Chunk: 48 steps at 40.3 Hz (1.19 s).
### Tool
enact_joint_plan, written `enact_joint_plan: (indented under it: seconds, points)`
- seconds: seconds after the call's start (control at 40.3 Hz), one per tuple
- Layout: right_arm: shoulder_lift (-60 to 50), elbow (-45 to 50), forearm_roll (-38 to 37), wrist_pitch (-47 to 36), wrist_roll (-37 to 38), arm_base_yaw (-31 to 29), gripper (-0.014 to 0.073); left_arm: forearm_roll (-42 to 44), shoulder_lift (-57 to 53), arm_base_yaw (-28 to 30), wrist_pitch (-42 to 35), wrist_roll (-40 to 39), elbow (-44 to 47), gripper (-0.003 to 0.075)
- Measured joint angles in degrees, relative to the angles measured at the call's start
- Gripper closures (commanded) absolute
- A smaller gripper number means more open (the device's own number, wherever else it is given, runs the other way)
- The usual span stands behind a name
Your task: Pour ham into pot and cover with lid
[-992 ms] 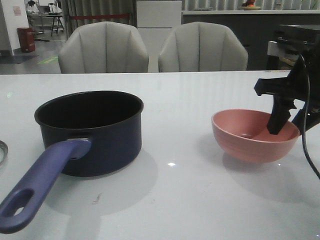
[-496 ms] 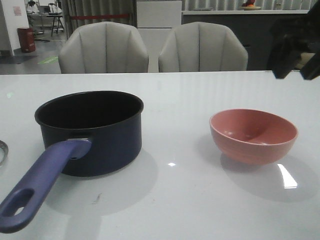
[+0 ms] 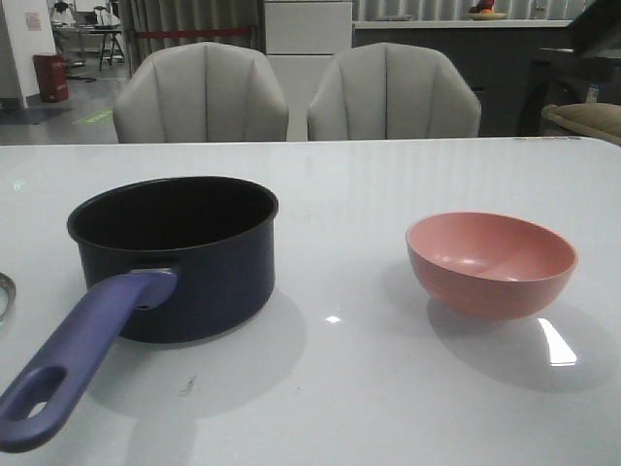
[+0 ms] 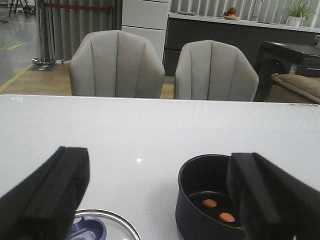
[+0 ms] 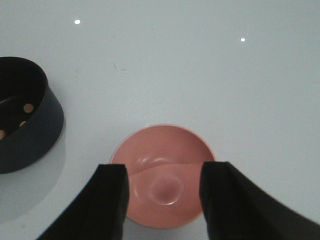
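Pouring is judged complete; the step in hand is fetching the lid. The ham [image 4: 209,203], a few small orange bits, lies on the black floor of the pot [image 3: 179,254], and the bowl [image 5: 163,175] stands empty on the table [image 3: 388,388].

Right gripper [image 5: 162,200]: jaws spread wide and holding nothing, hanging above the bowl so that the bowl's middle shows in the gap between the two fingers; the pot lies well off to the side of one finger. This gripper is mostly out of the front view.

Left gripper [image 4: 157,200]: jaws also wide apart and empty. The lid [image 4: 102,230] lies flat on the table just beside the inner face of one finger, its dark blue knob [image 4: 87,231] showing through the glass; the pot sits partly behind the other finger. In the front view only a sliver of the lid's steel rim appears at the frame edge, near the pot's long handle [image 3: 78,364].

Technique: the knob is the only sound hold, since the glass and rim are likely to slip. Centre the jaws about the knob before descending, and close fully before lifting. Carry the lid level, bring it over the pot's mouth, and lower it straight so the rim seats all round. Keep clear of the handle.
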Motion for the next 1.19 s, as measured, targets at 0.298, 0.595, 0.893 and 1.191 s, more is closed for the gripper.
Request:
enact_joint_plan:
  seconds: [0.298,0.595,0.893,1.191]
  points:
    - [-23.5,16.8,2.5,-5.7,0.0,0.1,0.0151,0.0,0.0,0.0,0.0,0.0,0.0,0.0117]
    - [-43.2,28.7,2.9,-10.3,0.0,0.1,0.0151,0.0,0.0,0.0,0.0,0.0,0.0,0.0117]
    - [-45.0,31.2,3.0,-10.4,0.0,0.1,0.0385,0.0,0.0,0.0,0.0,0.0,0.0,0.0117]
    - [-45.1,31.2,3.1,-10.4,0.0,0.1,0.0444,0.0,0.0,0.0,0.0,0.0,0.0,0.0116]
